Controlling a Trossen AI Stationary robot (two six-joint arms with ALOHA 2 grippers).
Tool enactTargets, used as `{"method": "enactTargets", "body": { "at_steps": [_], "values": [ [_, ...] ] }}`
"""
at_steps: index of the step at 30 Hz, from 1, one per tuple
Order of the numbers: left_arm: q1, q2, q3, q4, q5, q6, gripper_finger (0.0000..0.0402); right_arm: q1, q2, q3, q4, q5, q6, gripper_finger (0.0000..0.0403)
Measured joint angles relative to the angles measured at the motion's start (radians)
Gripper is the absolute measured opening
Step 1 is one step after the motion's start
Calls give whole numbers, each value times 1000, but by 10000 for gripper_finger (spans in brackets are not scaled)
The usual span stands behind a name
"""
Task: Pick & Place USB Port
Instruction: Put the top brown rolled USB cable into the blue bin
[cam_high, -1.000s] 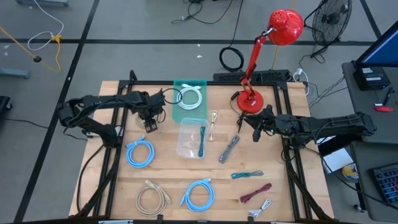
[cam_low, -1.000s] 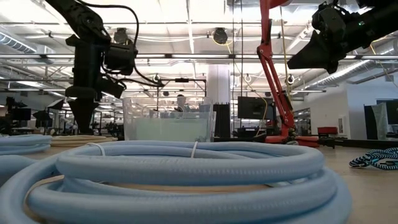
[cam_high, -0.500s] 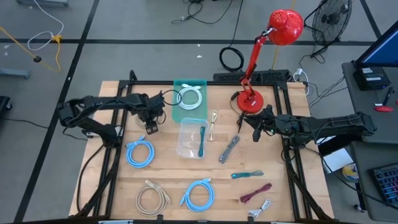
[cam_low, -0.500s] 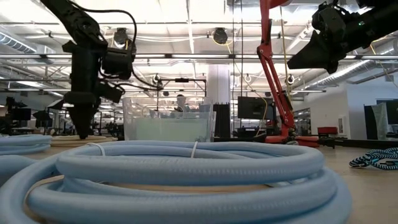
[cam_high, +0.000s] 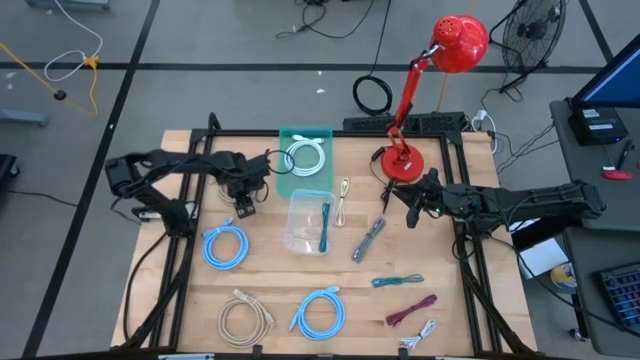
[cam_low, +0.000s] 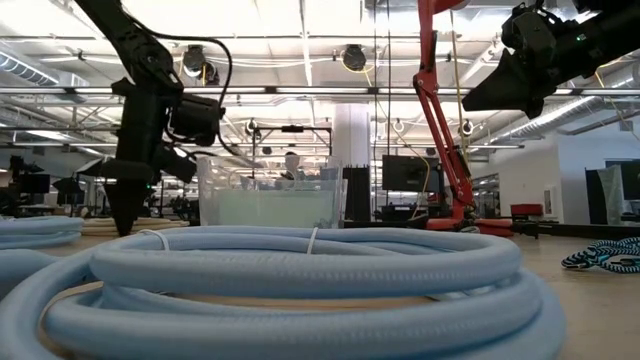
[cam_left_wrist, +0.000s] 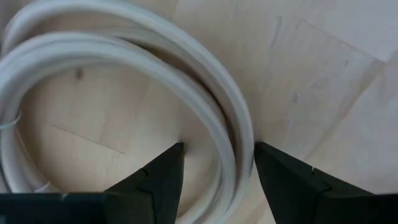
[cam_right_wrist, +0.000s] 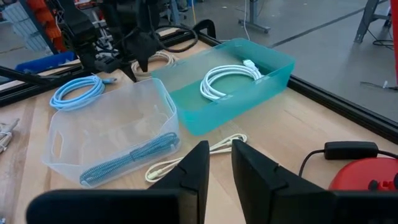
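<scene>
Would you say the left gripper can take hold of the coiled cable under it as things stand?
Probably yes. The left gripper is open with its fingers either side of the coiled cable, which lies flat on the table. Part of the coil shows between them. The right gripper waits over by the lamp.

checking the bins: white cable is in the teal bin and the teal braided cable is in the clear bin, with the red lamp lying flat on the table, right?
Not quite. The lamp stands upright on its base, as the low view shows. The white cable is in the teal bin, the braided cable in the clear bin.
</scene>
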Motion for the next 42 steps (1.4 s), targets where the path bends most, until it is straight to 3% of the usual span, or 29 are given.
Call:
{"method": "enactTargets", "body": {
  "at_steps": [4, 6, 12, 13, 21, 28, 37, 42],
  "values": [
    [-5, 35, 4, 6, 3, 0, 199, 0, 0, 0, 0, 0, -1, 59],
    [-5, 34, 4, 6, -1, -2, 177, 0, 0, 0, 0, 0, -2, 59],
    [-6, 10, -2, 4, -2, 4, 38, 0, 0, 0, 0, 0, -3, 59],
    [-6, 10, -3, 5, -3, 3, 31, 0, 0, 0, 0, 0, -2, 59],
    [-65, -14, 30, -60, -144, -31, 31, 0, 0, 0, 0, 0, -1, 59],
    [-125, -92, 201, -284, -344, -77, 31, 0, 0, 0, 1, 1, -1, 59],
    [-127, -145, 502, -282, -291, 23, 31, 0, 0, 0, 2, 1, 0, 59],
    [-127, -74, 625, -206, -205, 98, 31, 0, 0, 0, 4, 2, -1, 59]
  ]
}}
